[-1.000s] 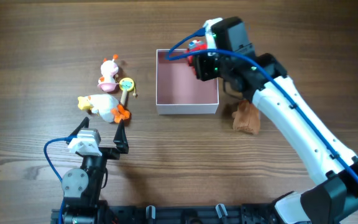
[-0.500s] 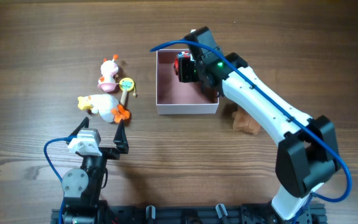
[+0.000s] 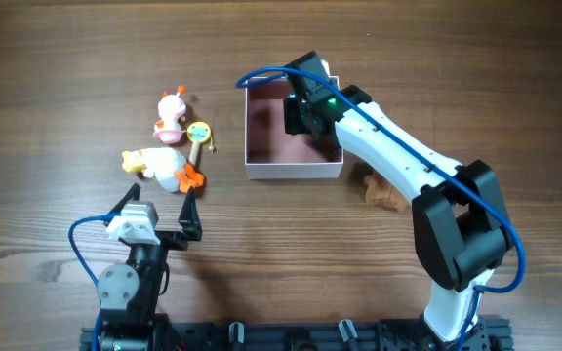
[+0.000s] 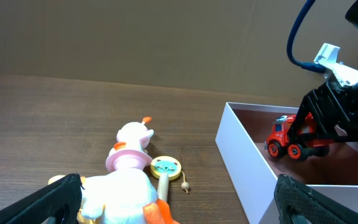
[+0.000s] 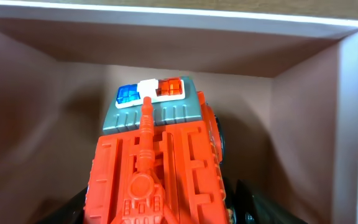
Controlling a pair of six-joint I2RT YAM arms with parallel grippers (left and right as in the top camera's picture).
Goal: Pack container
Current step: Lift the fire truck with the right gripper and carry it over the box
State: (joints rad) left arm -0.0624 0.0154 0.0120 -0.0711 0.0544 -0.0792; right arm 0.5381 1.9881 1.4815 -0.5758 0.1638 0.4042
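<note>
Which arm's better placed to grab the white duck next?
Left. The left gripper, open, sits just short of the white duck; the right gripper is inside the container, shut on the red truck.

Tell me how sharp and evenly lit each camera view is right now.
Overhead: sharp and evenly lit, with only soft shadows inside the container. Left wrist: the toy truck is crisp, the near white duck is blurred, and the left fingers are dark silhouettes. Right wrist: the truck is close up and in focus, and the container's corners are shaded.
</note>
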